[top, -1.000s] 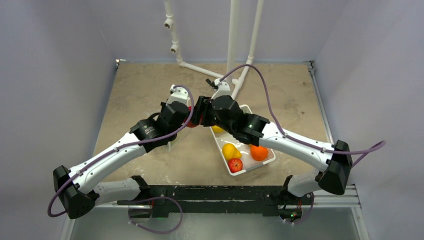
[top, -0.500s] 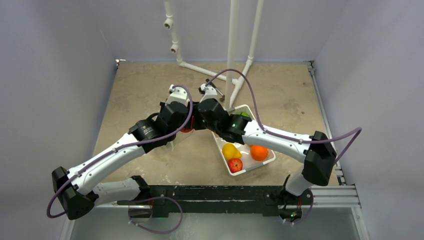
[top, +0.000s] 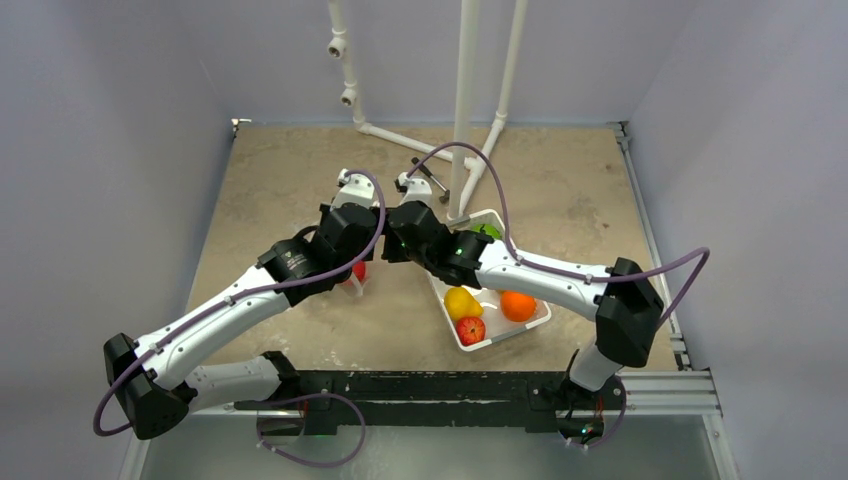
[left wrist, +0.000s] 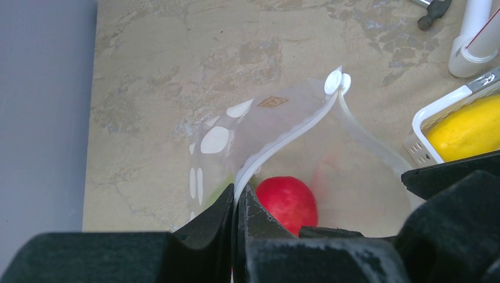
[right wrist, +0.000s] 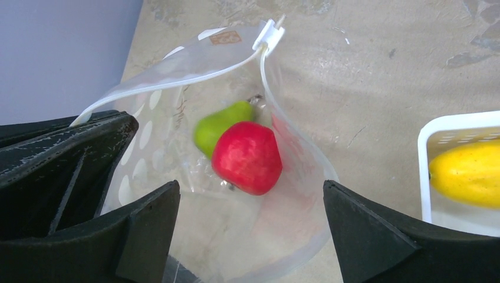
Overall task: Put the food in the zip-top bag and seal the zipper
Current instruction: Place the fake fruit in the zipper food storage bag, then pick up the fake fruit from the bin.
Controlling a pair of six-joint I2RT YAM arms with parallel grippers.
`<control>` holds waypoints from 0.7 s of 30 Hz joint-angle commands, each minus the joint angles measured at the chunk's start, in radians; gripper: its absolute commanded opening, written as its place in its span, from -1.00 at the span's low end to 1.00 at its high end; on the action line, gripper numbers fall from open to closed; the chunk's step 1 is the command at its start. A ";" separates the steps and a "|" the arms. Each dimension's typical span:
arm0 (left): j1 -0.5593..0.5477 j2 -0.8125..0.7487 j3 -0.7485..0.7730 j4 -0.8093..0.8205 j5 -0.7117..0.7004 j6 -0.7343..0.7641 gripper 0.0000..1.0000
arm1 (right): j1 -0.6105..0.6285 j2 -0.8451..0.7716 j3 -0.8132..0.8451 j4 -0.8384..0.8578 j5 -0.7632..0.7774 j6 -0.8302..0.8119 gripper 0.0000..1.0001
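The clear zip-top bag (right wrist: 194,88) stands open at mid table. Inside it lie a red apple (right wrist: 246,157) and a green pear (right wrist: 219,122); the apple also shows in the left wrist view (left wrist: 287,202). My left gripper (left wrist: 237,215) is shut on the bag's whitish zipper strip (left wrist: 283,138) and holds the mouth up. My right gripper (right wrist: 250,218) is open and empty just above the bag's mouth. In the top view both grippers meet over the bag, with the left gripper (top: 352,232) beside the right gripper (top: 395,240); the apple (top: 358,270) shows below them.
A white tray (top: 505,335) to the right of the bag holds a yellow fruit (top: 462,301), a red apple (top: 470,330), an orange (top: 517,305) and a green piece (top: 487,231). White pipes (top: 463,100) stand at the back, with a small hammer (left wrist: 433,10) near them.
My right gripper moved down over the bag's mouth and let go of the red apple, which now lies in the bag. The left arm held still.
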 commanded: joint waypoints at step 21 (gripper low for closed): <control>-0.003 -0.012 -0.001 0.021 -0.016 0.000 -1.00 | -0.002 -0.306 -0.035 -0.342 0.309 0.178 0.83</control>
